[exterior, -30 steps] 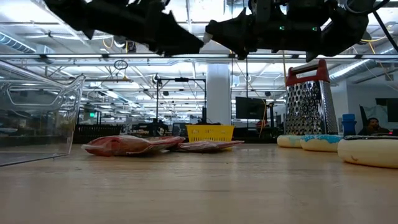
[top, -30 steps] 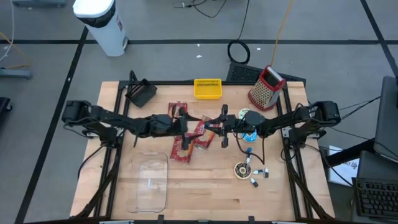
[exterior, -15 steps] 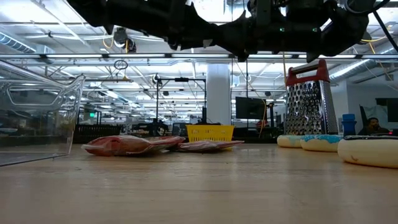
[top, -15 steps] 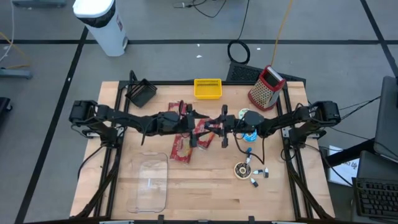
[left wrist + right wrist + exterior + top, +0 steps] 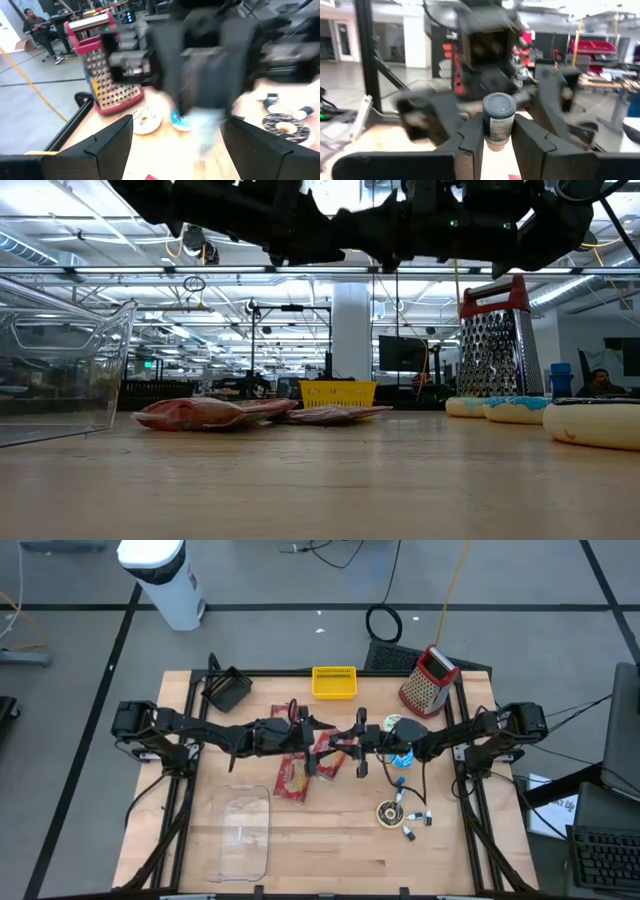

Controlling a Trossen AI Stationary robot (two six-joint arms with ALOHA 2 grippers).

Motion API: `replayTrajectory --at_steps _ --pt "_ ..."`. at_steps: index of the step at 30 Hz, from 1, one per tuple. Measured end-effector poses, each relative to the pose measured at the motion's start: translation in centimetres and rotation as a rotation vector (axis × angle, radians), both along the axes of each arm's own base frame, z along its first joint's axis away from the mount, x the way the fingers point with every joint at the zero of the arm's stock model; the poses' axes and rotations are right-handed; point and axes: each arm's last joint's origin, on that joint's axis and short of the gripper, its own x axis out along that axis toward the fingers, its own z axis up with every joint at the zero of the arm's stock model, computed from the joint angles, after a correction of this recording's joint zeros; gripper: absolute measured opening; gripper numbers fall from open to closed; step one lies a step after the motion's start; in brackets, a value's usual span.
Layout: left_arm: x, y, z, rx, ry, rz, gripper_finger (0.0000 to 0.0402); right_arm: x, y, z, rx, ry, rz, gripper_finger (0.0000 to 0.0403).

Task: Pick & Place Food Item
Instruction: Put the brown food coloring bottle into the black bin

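Note:
My right gripper (image 5: 498,134) is shut on a small bottle (image 5: 498,122) with a dark cap and a pale label, held well above the middle of the table (image 5: 340,747). My left gripper (image 5: 321,747) faces it from the table's left, open. Its two fingers (image 5: 111,144) stand wide apart on either side of the right gripper's tip, and I see no touch. Below them three red food packets (image 5: 291,777) lie flat on the wood, also visible in the low view (image 5: 205,413). My right gripper pinches the bottle's labelled body (image 5: 496,131) between its two fingers, below the cap (image 5: 498,106). The fingers come about level from the table's right side. The bottle is lifted clear of the table.
A clear plastic tub (image 5: 240,833) lies near the front left. A yellow basket (image 5: 334,682), a black basket (image 5: 228,690) and a red-handled grater (image 5: 428,680) stand along the far edge. Doughnuts (image 5: 402,727), (image 5: 389,812) and small bottles (image 5: 412,827) lie at the right.
My left gripper has moved toward the table's right, closing on the right gripper until its open fingers stand around the right gripper's tip. The right gripper and the bottle have kept still.

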Motion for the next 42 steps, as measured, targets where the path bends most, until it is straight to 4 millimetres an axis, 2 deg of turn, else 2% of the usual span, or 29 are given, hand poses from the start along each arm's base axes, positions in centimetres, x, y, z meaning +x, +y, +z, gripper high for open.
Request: replayTrajectory --at_steps 19,22,29,33,39,42 --pt "0.02 -0.10 0.02 -0.032 -0.006 -0.044 0.0288 0.05 -0.04 -0.30 0.007 0.030 -0.004 0.0075" --pt "0.02 -0.10 0.01 -0.031 -0.006 -0.045 0.0258 0.05 -0.04 -0.31 0.008 0.031 -0.004 0.0075" --pt "0.02 -0.10 0.01 -0.014 -0.003 -0.050 0.0153 0.06 -0.06 -0.34 0.008 0.034 -0.006 0.0075" --pt "0.02 -0.12 0.04 -0.011 -0.007 -0.054 0.0106 0.06 -0.07 -0.32 0.009 0.034 -0.008 0.0075" --pt "0.01 -0.14 0.00 -0.004 -0.004 -0.056 0.0055 0.07 -0.10 -0.37 0.009 0.041 -0.012 0.0076" --pt "0.01 -0.11 0.00 0.012 -0.002 -0.056 0.0048 0.08 -0.15 -0.39 0.019 0.043 -0.037 0.0083"
